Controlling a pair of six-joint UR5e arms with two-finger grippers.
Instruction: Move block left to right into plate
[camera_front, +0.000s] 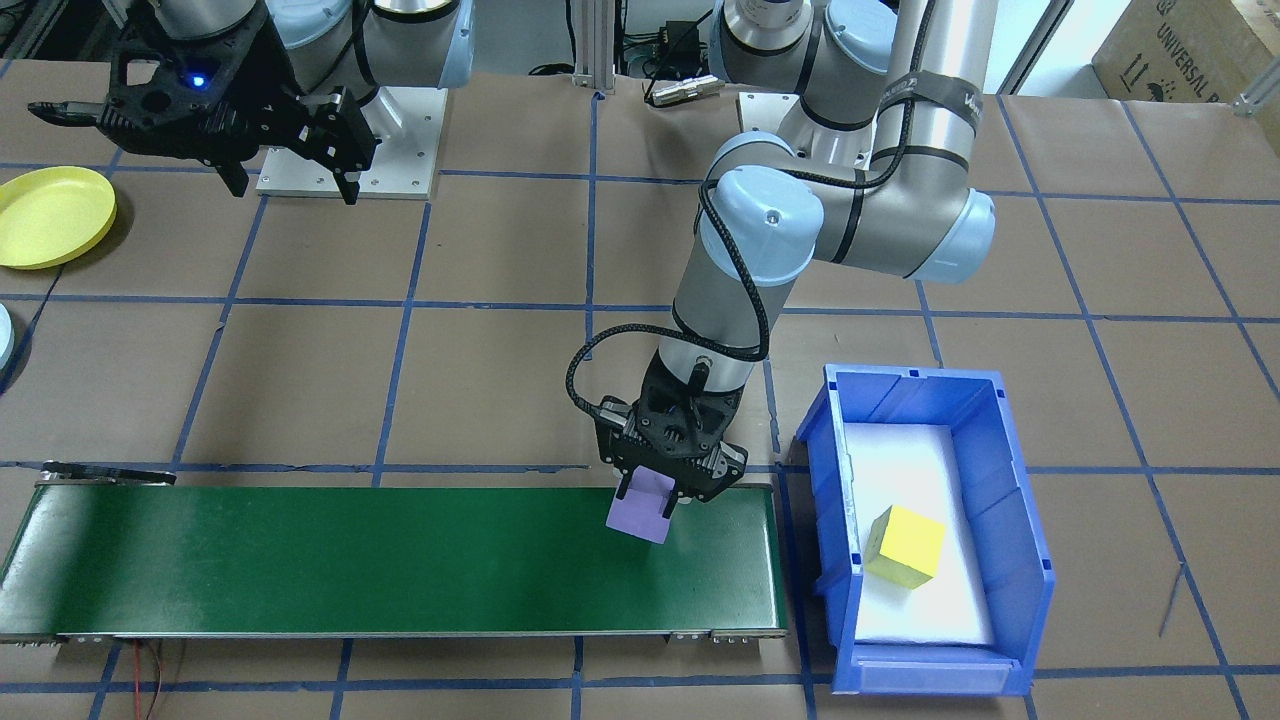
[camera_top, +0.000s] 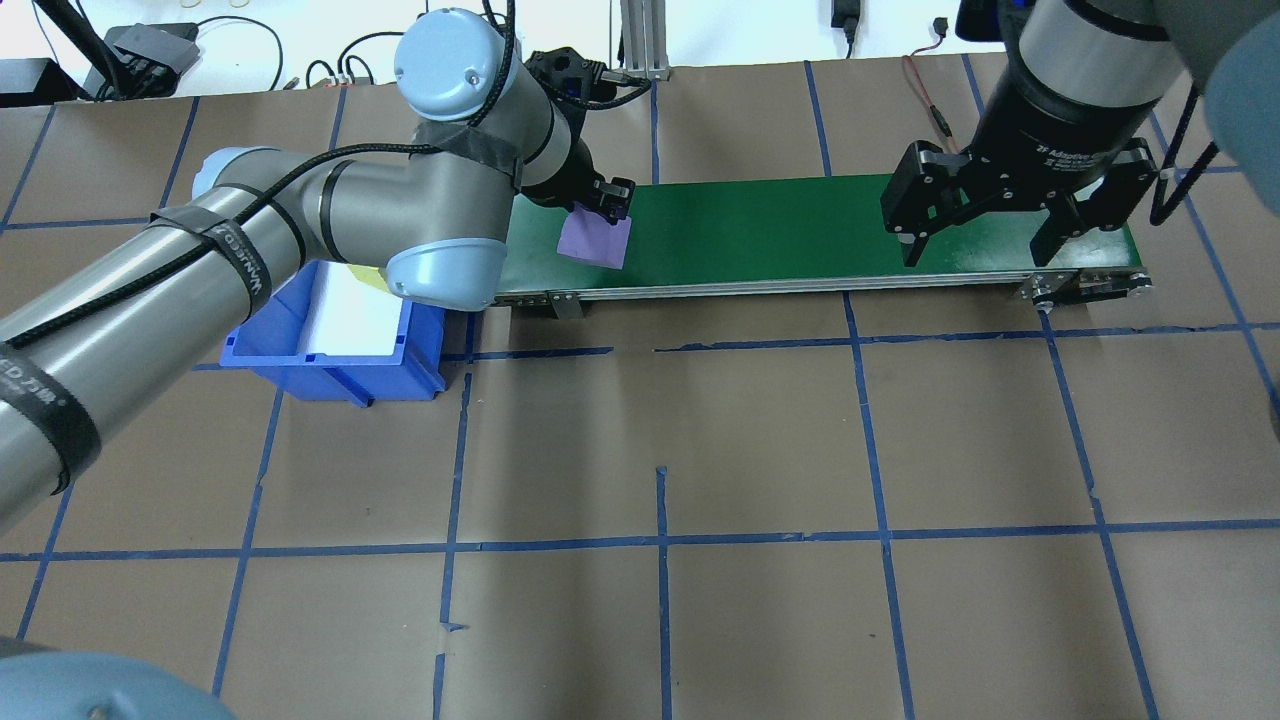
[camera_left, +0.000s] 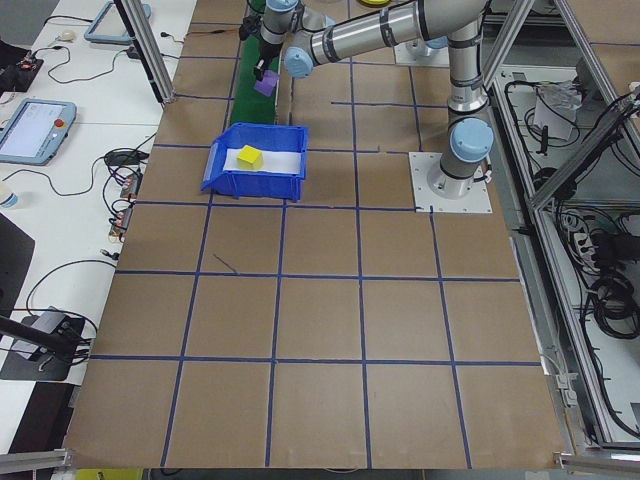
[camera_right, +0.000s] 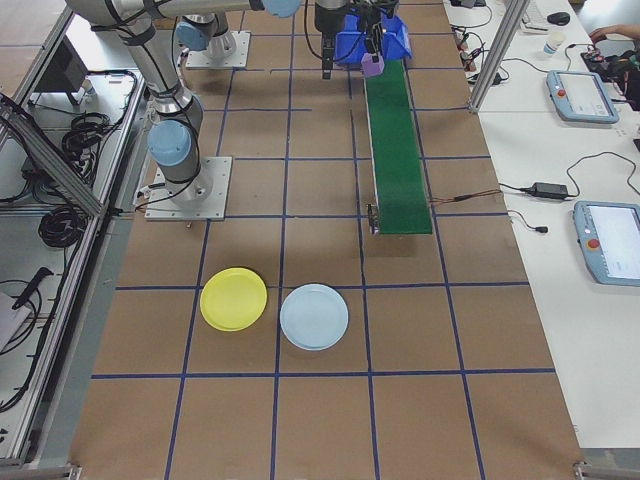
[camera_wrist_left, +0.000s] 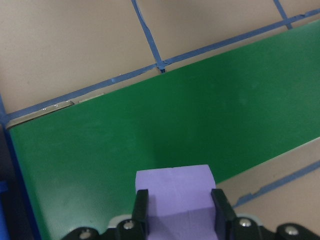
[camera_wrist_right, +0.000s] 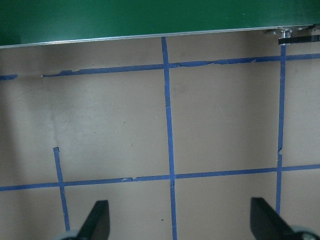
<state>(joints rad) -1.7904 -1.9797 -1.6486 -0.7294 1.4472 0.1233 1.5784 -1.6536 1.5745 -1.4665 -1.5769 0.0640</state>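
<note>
Left gripper (camera_front: 655, 497) clamped on the one purple block (camera_front: 643, 507) over the green belt's (camera_front: 400, 560) bin end, right gripper (camera_top: 975, 250) spread wide and empty, with two plates, yellow (camera_right: 234, 299) and pale blue (camera_right: 314, 316), seen whole only from the right-end camera.

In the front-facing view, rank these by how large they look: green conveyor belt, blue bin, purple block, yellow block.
1. green conveyor belt
2. blue bin
3 and 4. purple block and yellow block look alike in size; the left gripper hides part of the purple one, so no ranking.
</note>
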